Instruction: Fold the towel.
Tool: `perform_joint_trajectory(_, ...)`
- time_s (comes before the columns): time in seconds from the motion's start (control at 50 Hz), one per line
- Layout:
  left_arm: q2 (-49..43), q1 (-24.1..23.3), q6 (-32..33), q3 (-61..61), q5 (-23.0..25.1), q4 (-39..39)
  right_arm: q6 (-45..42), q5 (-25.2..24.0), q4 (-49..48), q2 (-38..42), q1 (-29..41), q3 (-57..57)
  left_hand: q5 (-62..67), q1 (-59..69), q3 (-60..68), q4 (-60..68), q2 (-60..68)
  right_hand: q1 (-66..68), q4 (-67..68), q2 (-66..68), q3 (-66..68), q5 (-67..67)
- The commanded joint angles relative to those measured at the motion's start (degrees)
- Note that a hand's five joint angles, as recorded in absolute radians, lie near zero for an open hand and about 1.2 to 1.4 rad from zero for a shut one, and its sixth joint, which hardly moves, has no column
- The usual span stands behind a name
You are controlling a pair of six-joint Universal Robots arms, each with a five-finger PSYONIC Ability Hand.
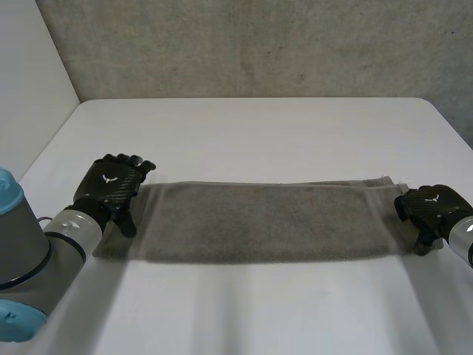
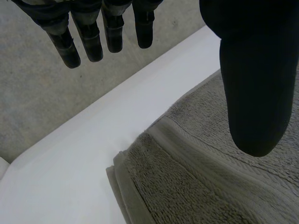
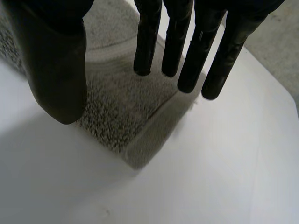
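Observation:
A grey-brown towel (image 1: 259,222) lies flat across the white table (image 1: 244,133) as a long folded strip. My left hand (image 1: 114,185) rests at the towel's left end, open. In the left wrist view its fingers (image 2: 93,42) show straight against the grey concrete wall and its thumb (image 2: 257,93) hovers above the towel (image 2: 196,177) near a layered corner. My right hand (image 1: 432,209) is at the towel's right end. Its fingers (image 3: 173,42) slant down over the towel's corner (image 3: 117,107), with the thumb (image 3: 56,70) apart from them and no cloth pinched.
A grey concrete wall (image 1: 259,44) stands behind the table's far edge, and a white panel (image 1: 29,74) borders the left side. Bare tabletop lies in front of and behind the towel.

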Motion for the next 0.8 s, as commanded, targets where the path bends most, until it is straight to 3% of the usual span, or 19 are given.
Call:
perform_joint_trajectory(0.02,0.27,-0.3,0.0,-0.22,0.01,0.52,-0.18,0.5,-0.09,2.04,-0.67,-1.06,1.72,1.76,1.78,1.78,1.76,27.24,27.45,27.27,27.25,27.18)
perform_joint_trajectory(0.04,0.27,-0.3,0.0,-0.22,0.01,0.52,-0.09,0.85,-0.43,2.04,-1.1,-1.49,1.72,1.76,1.78,1.78,1.76,44.39,44.6,44.42,44.4,44.33)
perform_joint_trajectory(0.24,0.53,-0.21,0.0,-0.75,0.01,0.61,-2.37,6.04,-3.34,1.42,-6.03,-4.22,1.55,1.6,1.61,1.61,1.6,45.01,45.22,45.04,45.02,44.95)
perform_joint_trajectory(0.32,0.79,-0.12,0.0,-0.75,0.01,0.61,-8.15,8.84,-2.99,0.2,-10.33,-5.88,1.55,1.6,1.61,1.61,1.6,45.01,45.22,45.04,45.02,44.95)
perform_joint_trajectory(0.46,2.11,-0.12,-0.09,-0.14,-0.08,0.61,-10.2,9.03,-3.08,-4.29,-8.4,-8.88,1.38,1.43,1.45,1.44,1.43,45.01,45.22,45.04,45.02,44.95)
perform_joint_trajectory(0.5,2.55,-0.21,-0.09,0.22,-0.08,0.61,-8.62,9.12,-3.07,-5.87,0.68,-12.37,1.38,1.43,1.45,1.44,1.43,45.01,45.22,45.04,45.02,44.95)
perform_joint_trajectory(0.56,3.34,-0.47,-0.35,1.18,-0.17,0.61,-7.47,9.12,-2.99,-6.58,4.87,-14.06,1.21,1.26,1.28,1.27,1.26,45.01,45.22,45.04,45.02,44.95)
perform_joint_trajectory(0.6,3.78,-1.09,-0.96,2.32,-0.25,0.61,-5.63,9.2,-3.34,-6.75,13.7,-16.78,1.21,1.26,1.28,1.27,1.26,45.01,45.22,45.04,45.02,44.95)
perform_joint_trajectory(0.62,3.78,-1.09,-0.97,2.32,-0.26,0.61,-5.63,9.2,-3.34,-6.75,13.74,-16.79,1.21,1.26,1.28,1.27,1.26,45.01,45.22,45.04,45.02,44.95)
perform_joint_trajectory(0.66,3.96,-1.97,-2.1,3.46,-0.43,0.61,-5.45,8.59,-3.69,-5.71,23.62,-18.54,1.21,1.26,1.28,1.27,1.26,45.01,45.22,45.04,45.02,44.95)
perform_joint_trajectory(0.68,3.96,-1.97,-2.11,3.47,-0.43,0.61,-5.45,8.59,-3.69,-5.7,23.68,-18.55,1.21,1.26,1.28,1.27,1.26,45.01,45.22,45.04,45.02,44.95)
perform_joint_trajectory(0.72,3.96,-2.32,-2.81,3.91,-0.61,0.61,-5.97,8.32,-4.04,-1.42,35.31,-20.64,1.21,1.26,1.28,1.27,1.26,45.01,45.22,45.04,45.02,44.95)
perform_joint_trajectory(0.8,3.96,-3.28,-5.09,4.26,-0.69,0.61,-6.07,8.15,-4.13,3.33,43.42,-21.97,1.38,1.43,1.45,1.44,1.43,45.01,45.22,45.04,45.02,44.95)
